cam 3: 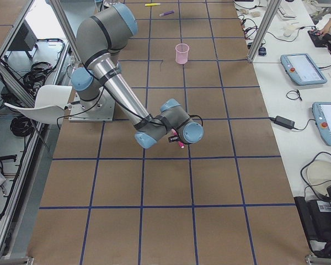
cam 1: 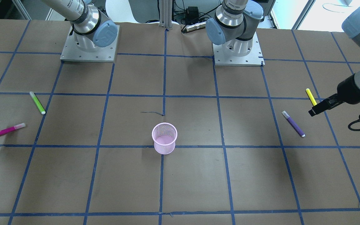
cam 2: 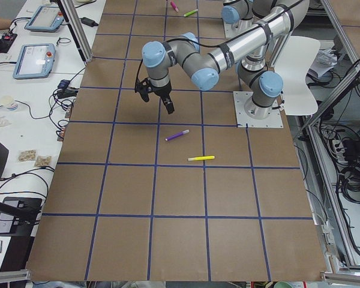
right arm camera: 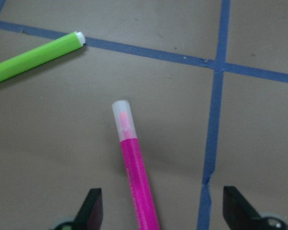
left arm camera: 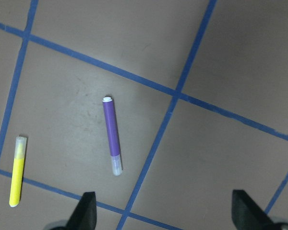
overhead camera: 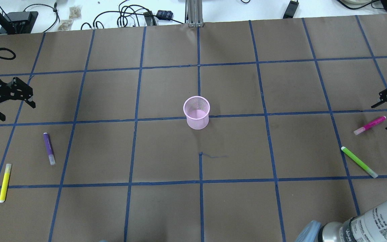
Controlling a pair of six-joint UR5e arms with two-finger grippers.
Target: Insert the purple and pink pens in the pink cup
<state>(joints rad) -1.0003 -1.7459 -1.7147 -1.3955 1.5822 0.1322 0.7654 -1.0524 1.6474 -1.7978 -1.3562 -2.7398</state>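
The pink mesh cup (overhead camera: 197, 112) stands upright at the table's middle, also in the front view (cam 1: 164, 137). The purple pen (overhead camera: 49, 148) lies flat on my left side (left arm camera: 112, 135). My left gripper (overhead camera: 14, 108) is open and empty, hovering beyond the pen, apart from it (left arm camera: 165, 211). The pink pen (overhead camera: 369, 125) lies flat on my right side (right arm camera: 134, 167). My right gripper (overhead camera: 383, 116) is open over the pen's magenta end, which lies between the fingers, nearer the left one in the right wrist view (right arm camera: 164, 206).
A green pen (overhead camera: 358, 161) lies near the pink pen, closer to the robot (right arm camera: 36, 57). A yellow pen (overhead camera: 5, 182) lies near the purple pen, closer to the robot (left arm camera: 17, 170). Brown paper with blue tape lines covers the table.
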